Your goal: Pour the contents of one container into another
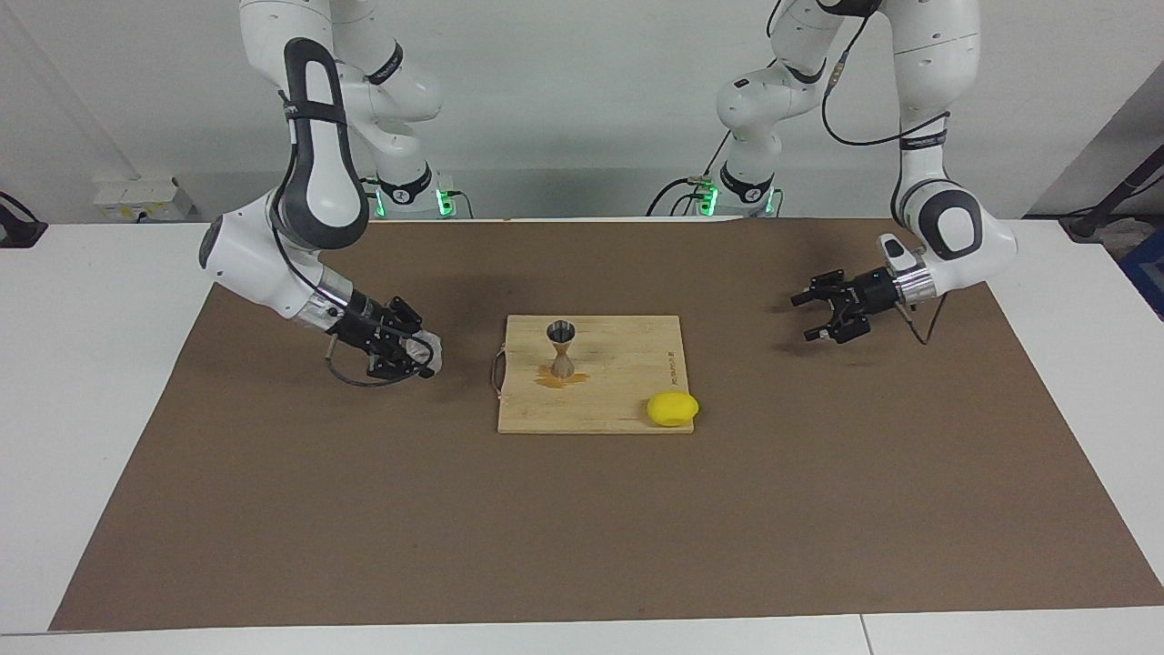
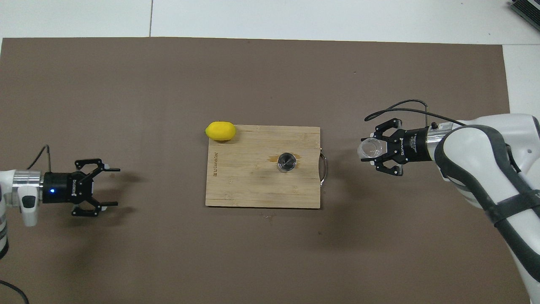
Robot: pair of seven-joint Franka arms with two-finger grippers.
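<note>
Brown mat [image 1: 273, 509] lies bare around right end effector [image 1: 420, 357] gripping tumbler [image 1: 427, 350].

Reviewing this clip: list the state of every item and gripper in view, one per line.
glass tumbler: held by the right gripper, low over the brown mat, off the board.
jigger: upright on the cutting board, amber puddle at its foot.
cutting board: flat on the mat.
lemon: resting at the board's corner.
right gripper: shut on the tumbler.
left gripper: open, empty, moving.
</note>
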